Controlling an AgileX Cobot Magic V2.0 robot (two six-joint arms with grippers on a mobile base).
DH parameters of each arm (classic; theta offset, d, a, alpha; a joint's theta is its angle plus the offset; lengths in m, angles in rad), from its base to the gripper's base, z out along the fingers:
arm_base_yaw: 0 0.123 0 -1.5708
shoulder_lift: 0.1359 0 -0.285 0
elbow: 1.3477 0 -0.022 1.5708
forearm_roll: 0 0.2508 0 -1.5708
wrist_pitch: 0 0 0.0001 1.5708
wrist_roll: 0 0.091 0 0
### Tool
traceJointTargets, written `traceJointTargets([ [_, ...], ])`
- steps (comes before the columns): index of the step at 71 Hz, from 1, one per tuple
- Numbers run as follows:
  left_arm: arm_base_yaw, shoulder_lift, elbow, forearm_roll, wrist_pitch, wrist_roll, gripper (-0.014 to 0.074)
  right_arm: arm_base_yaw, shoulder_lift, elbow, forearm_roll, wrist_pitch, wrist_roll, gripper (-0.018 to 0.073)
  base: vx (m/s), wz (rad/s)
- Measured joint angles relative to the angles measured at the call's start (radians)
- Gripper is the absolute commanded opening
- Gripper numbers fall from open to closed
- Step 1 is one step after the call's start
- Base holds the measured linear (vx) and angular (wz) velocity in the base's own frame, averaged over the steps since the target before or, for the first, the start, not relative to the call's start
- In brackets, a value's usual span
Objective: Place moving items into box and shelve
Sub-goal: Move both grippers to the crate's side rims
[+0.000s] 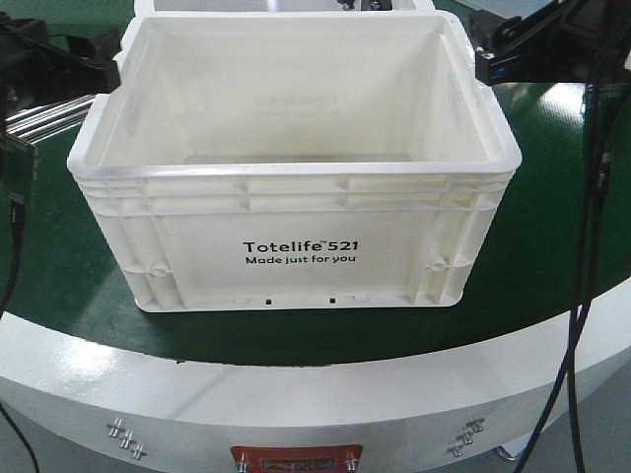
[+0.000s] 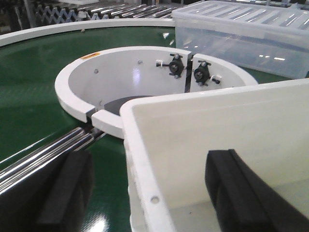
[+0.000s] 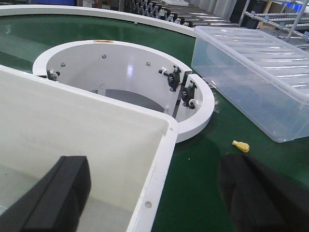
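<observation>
Green desk [image 1: 49,266], big white ribbed plastic crate [image 1: 296,246] on it; left gripper [image 2: 147,159] and right gripper [image 3: 154,162] jaws open, beside its rims.

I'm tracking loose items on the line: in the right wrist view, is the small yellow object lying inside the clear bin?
No, the small yellow object lies on the green belt, outside the clear bin and near its front wall.

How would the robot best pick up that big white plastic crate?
Grip the large white rectangular plastic crate by its upright side walls: left gripper and right gripper each have open jaws beside one thin wall.
</observation>
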Motion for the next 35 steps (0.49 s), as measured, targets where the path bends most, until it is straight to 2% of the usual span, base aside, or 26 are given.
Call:
traceJointTargets([
  [11,0.003,-0.009,-0.029,-0.001,0.108,-0.018,0.0586,0.0,-0.006,-0.003,0.02,0.038,0.04,0.0575,0.0,0.0],
  [17,0.003,-0.003,-0.083,-0.001,0.196,-0.039,0.0586,0.0,0.005,-0.034,0.03,0.115,0.071,0.0575,0.0,0.0],
  [35,0.003,0.084,-0.33,-0.005,0.458,-0.045,0.0586,0.0,0.121,-0.293,0.085,0.388,0.079,0.0575,0.0,0.0],
])
